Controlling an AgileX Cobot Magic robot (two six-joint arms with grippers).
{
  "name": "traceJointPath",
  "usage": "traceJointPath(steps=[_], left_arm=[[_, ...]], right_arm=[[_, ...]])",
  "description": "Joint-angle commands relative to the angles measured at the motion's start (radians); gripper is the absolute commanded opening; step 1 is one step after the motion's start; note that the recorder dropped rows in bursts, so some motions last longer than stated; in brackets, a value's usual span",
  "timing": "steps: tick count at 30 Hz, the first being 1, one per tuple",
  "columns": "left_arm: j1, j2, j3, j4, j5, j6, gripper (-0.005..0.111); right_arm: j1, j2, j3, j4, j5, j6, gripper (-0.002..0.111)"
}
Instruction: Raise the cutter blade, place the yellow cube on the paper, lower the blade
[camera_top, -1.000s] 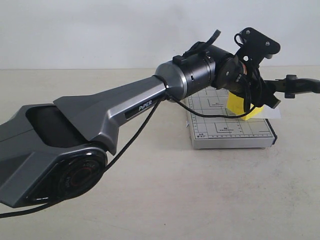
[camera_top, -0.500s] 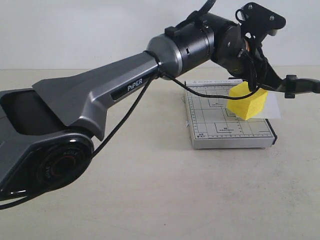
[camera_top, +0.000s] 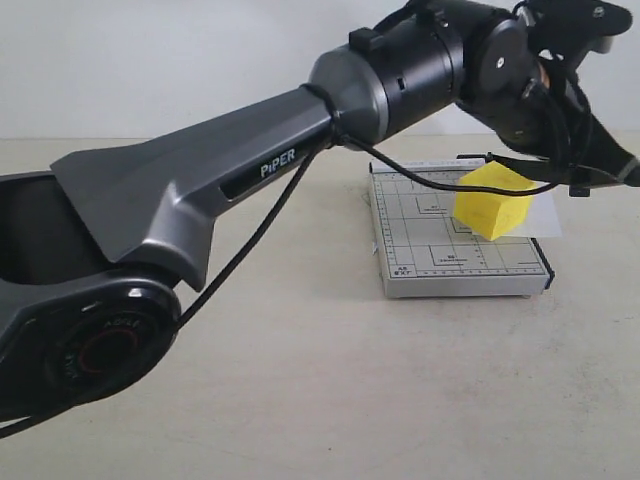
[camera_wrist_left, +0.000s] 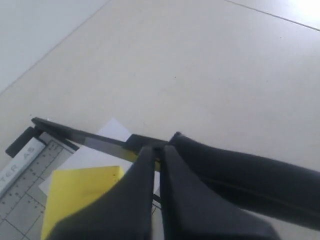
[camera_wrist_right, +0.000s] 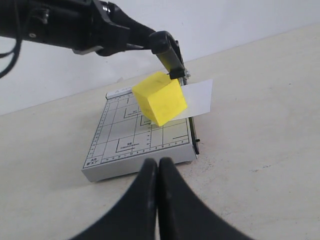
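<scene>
Left arm (camera_top: 200, 190) reaches over the trimmer (camera_top: 440, 270) | blade (camera_wrist_left: 100, 137) lifted, its length crossing just beyond the left claw (camera_wrist_left: 159, 150), fingers pressed together, nothing seen between them | paper (camera_wrist_right: 200, 95) on trimmer | cube (camera_top: 492, 200) tilted on paper, beside blade | right claw (camera_wrist_right: 158, 162) pressed together, empty, well back | left looks nearer for lowering.

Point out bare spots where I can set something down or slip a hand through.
Free, by the exterior view: the table nearer the camera than the trimmer, and the trimmer's grid left of the cube. Crowded: its right end, where cube, paper, blade and left arm meet.
</scene>
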Motion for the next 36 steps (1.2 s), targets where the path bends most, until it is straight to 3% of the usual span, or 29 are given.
traceJointPath(steps=[1,4,6,12,17,21,27,30,36], left_arm=[[-0.004,-0.096,0.037,-0.114,0.046,0.130,0.004],[-0.004,-0.189,0.170,-0.220,0.044,0.264,0.004],[-0.004,-0.271,0.342,-0.235,-0.006,0.272,0.004],[0.017,-0.596,1.082,-0.243,-0.457,0.220,0.004],[0.077,-0.931,1.545,-0.228,-0.749,0.215,0.004],[0.244,-1.221,1.724,-0.228,-0.775,0.259,0.004],[0.592,-1.606,1.884,-0.205,-0.552,0.266,0.004],[0.747,-1.763,1.997,-0.205,-0.520,0.266,0.004],[0.915,-2.038,2.229,-0.205,-0.518,0.205,0.004]], right_arm=[[0.000,0.003,-0.001,0.002,0.001,-0.001,0.000],[0.000,0.003,-0.001,0.002,0.001,-0.001,0.000],[0.000,0.003,-0.001,-0.002,0.001,-0.001,0.000],[0.000,0.003,-0.001,-0.002,0.001,-0.001,0.000],[0.000,0.003,-0.001,-0.002,0.001,-0.001,0.000],[0.000,0.003,-0.001,-0.002,0.001,-0.001,0.000],[0.000,0.003,-0.001,-0.001,-0.008,-0.001,0.000],[0.000,0.003,-0.001,-0.001,-0.017,-0.001,0.000],[0.000,0.003,-0.001,-0.001,-0.029,-0.001,0.000]])
